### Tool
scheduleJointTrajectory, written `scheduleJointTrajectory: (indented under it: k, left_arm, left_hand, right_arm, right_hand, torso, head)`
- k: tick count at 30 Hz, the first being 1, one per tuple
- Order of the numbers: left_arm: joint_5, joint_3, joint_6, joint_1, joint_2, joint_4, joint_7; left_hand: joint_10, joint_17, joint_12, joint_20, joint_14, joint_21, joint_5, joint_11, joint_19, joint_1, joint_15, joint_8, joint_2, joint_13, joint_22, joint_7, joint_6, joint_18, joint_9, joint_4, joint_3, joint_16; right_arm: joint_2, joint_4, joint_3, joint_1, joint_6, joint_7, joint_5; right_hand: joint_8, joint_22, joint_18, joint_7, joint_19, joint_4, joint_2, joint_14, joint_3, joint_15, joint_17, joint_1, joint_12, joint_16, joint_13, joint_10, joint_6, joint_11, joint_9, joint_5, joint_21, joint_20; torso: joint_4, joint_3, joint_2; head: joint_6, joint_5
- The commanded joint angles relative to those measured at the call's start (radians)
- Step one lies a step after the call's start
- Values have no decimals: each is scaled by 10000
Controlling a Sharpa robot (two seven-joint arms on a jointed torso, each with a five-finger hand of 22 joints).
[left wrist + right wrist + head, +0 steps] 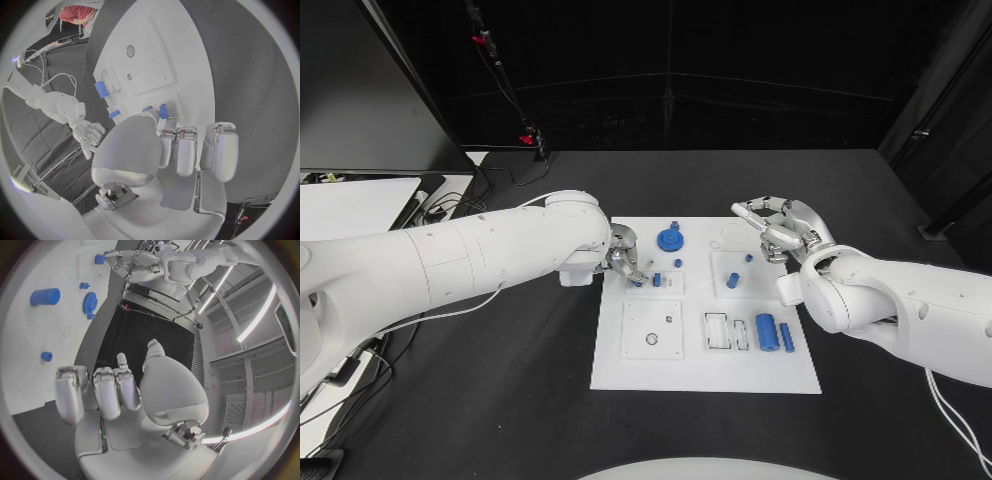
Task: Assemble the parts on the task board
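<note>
— Where is the left hand [626,262] right now?

— Over the left edge of the task board [646,375], fingers pointing down. A small blue part [656,281] sits right at its fingertips [164,134]; in the left wrist view two small blue pieces show just past them. I cannot tell whether the fingers actually pinch one or only touch it.

— And the right hand [780,232]?

— It hovers above the board's far right corner, fingers curled loosely with gaps between them, and nothing in them. In the right wrist view the fingers [103,390] are side by side, bent forward, with the board off to one side.

— What lies near those fingers?

— A small blue peg [733,281] stands on the board just inward of the right fingertips. The blue gear [671,239] lies between the two hands, nearer the left one.

— Anything farther away?

— A large blue cylinder [767,331] and a slimmer blue pin [788,337] lie side by side on the board's near right part, well apart from both sets of fingers. A white plate with a round hole [653,331] sits on the near left part.
</note>
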Motion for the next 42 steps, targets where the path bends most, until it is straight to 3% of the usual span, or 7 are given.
scheduleJointTrajectory:
  k: [1, 5, 10, 30, 42]
  left_arm:
    - [3, -71, 343, -99, 14, -19, -303]
    - [3, -71, 370, -99, 22, -28, -353]
    - [2, -71, 318, -102, 33, -53, -390]
    - [-6, -71, 373, -110, 54, -125, -440]
    - [-77, -71, 363, -113, 27, -113, -491]
  left_hand:
    - [1061, 2635, 14, 55, 1047, -50, -124, 99, 179, -268, 90, -77, -3, 2626, 2304, -37, -356, 180, -56, -645, 1229, 8]
    - [1061, 2635, 14, 95, 1047, -70, -297, 137, 154, -628, 136, -42, 11, 2626, 2296, 3, -459, 187, -87, -636, 1182, 8]
    - [1061, 2635, 14, 140, 1047, -102, -794, 167, 113, -1221, 172, -2, 59, 2626, 2281, 12, -554, 198, -150, -646, 952, 8]
    - [1061, 2635, 14, 146, 1047, -153, -934, 141, 48, -1001, 154, 109, -143, 2626, 2257, -9, -687, 218, -156, -668, 940, 8]
    - [1061, 2635, 14, 165, 1047, -177, -1076, 167, 18, -1658, 178, 232, -370, 2626, 2247, 7, -786, 226, -274, -651, 177, 8]
  right_arm:
    - [-1, 23, 5, 16, -50, 65, 12]
    - [-2, 24, 5, 16, -50, 64, 12]
    - [-4, 30, 5, 16, -45, 65, 12]
    - [-10, 36, 5, 16, -48, 67, 12]
    - [-10, 29, 5, 16, -37, 68, 12]
  right_hand:
    - [2, 2395, 93, 519, 578, 60, 112, 1057, -12, 92, 2630, 4, 33, 25, 2633, 1059, 84, 65, -12, 38, -54, 91]
    - [2, 2395, 93, 519, 578, 60, 112, 1057, -12, 92, 2630, 4, 33, 25, 2633, 1059, 84, 65, -12, 38, -54, 91]
    - [2, 2395, 93, 519, 578, 60, 112, 1057, -12, 92, 2630, 4, 33, 25, 2633, 1059, 84, 65, -12, 38, -54, 91]
    - [5, 2400, 89, 525, 590, 63, 121, 1057, -18, 97, 2630, -6, 33, 25, 2633, 1059, 108, 70, -35, 44, -43, 96]
    - [5, 2400, 89, 525, 590, 63, 121, 1057, -18, 97, 2630, -6, 33, 25, 2633, 1059, 108, 70, -35, 44, -43, 96]
  torso:
    - [-9, -6, 6]
    - [-3, -2, 3]
    - [-1, 3, 3]
    - [4, 1, 4]
    - [5, 1, 1]
  head:
    - [-12, 6]
    - [-16, 4]
    - [-7, 0]
    - [-9, 3]
    - [-36, 10]
